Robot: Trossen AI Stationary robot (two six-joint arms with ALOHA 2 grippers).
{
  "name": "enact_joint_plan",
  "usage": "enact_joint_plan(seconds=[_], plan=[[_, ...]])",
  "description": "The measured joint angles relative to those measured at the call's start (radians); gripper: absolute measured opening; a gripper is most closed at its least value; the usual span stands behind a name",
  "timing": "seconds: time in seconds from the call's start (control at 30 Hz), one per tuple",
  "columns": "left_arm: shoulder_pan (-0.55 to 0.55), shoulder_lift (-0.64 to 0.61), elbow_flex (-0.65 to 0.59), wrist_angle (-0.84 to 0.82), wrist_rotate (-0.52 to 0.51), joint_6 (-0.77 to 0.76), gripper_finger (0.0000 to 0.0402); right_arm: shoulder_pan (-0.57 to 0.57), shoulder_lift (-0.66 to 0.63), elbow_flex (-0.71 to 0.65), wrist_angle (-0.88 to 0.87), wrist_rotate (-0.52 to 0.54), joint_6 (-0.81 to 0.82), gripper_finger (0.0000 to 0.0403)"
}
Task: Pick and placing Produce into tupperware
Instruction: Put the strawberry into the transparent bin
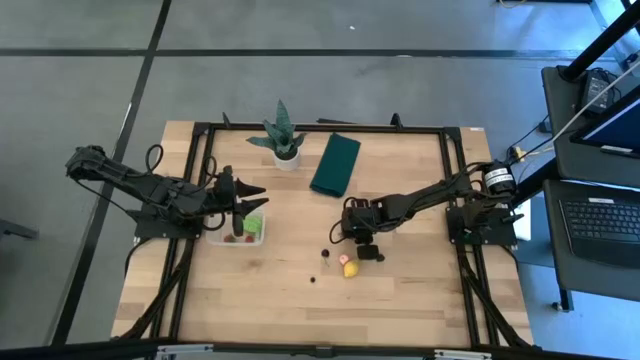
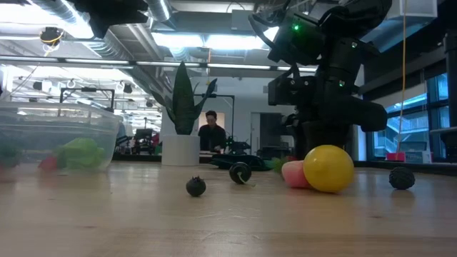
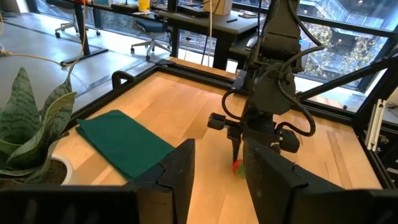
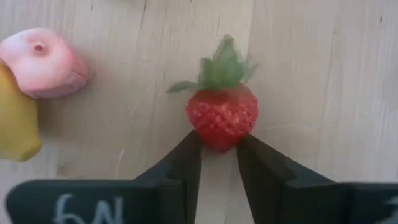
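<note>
- Right wrist view: the right end effector (image 4: pixel 217 146) has its fingers pinched around the lower tip of a toy strawberry (image 4: pixel 222 112) that sits on the wooden surface (image 4: pixel 311 74); whether it grips firmly I cannot tell.
- The left end effector (image 1: pixel 243 208) hovers over the tupperware (image 1: pixel 236 238), fingers partly apart and empty.
- Done, as I judge it: one light green leafy piece (image 2: pixel 81 153) and at least one red piece (image 2: pixel 48 163) lie in the container.
- Left outside: one strawberry, one pink piece (image 4: pixel 43 62), one yellow piece (image 2: pixel 328 168), three dark berries (image 2: pixel 196 187).
</note>
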Motion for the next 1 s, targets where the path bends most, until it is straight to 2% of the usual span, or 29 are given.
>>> enact_joint_plan(seconds=[0.23, 0.5, 1.0], plan=[[0.0, 0.0, 0.0, 0.0, 0.0, 0.0, 0.0121, 0.0, 0.0, 0.0, 0.0, 0.001, -0.001, 0.0076], [0.0, 0.0, 0.0, 0.0, 0.0, 0.0, 0.0105, -0.001, 0.0, 0.0, -0.001, 0.002, -0.004, 0.006], [0.0, 0.0, 0.0, 0.0, 0.0, 0.0, 0.0084, 0.0, 0.0, 0.0, -0.002, 0.002, -0.005, 0.0061]])
